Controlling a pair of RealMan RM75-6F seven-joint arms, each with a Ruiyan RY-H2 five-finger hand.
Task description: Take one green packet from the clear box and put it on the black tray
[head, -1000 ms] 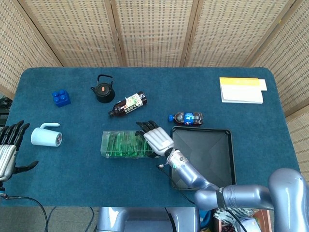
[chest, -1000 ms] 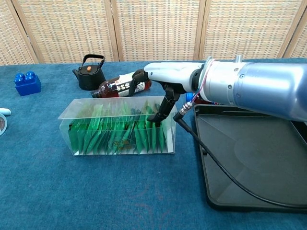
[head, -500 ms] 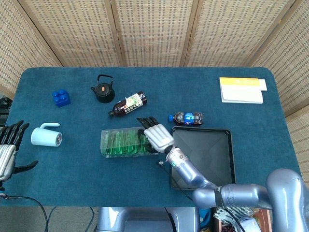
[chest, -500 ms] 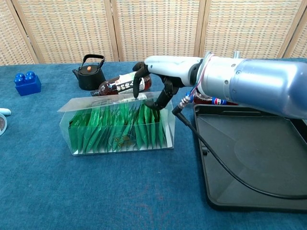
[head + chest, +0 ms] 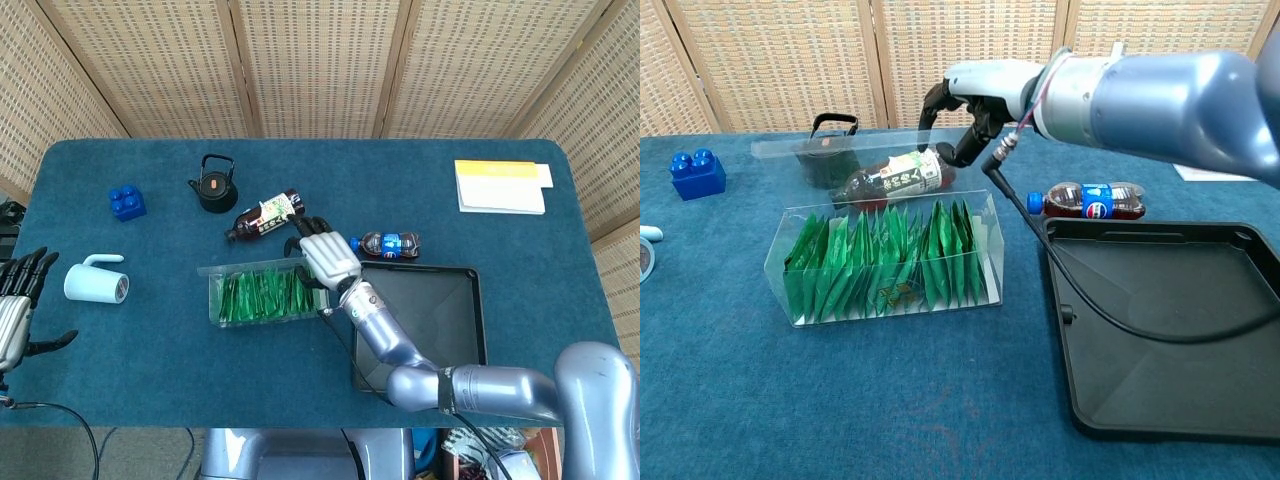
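Packets (image 5: 890,262) of green stand packed in the clear box (image 5: 780,270), at 9 o'clock of the black tray (image 5: 1160,330). Right hand (image 5: 958,112), fingers curled, grips the box's clear lid (image 5: 840,147) above it. Left hand (image 5: 18,312) rests spread, holding nothing.

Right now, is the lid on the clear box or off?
Off. The right hand holds the clear lid raised above the clear box, whose top is open over the green packets.

Right hand (image 5: 958,118) has risen — lifting the lid (image 5: 850,148).
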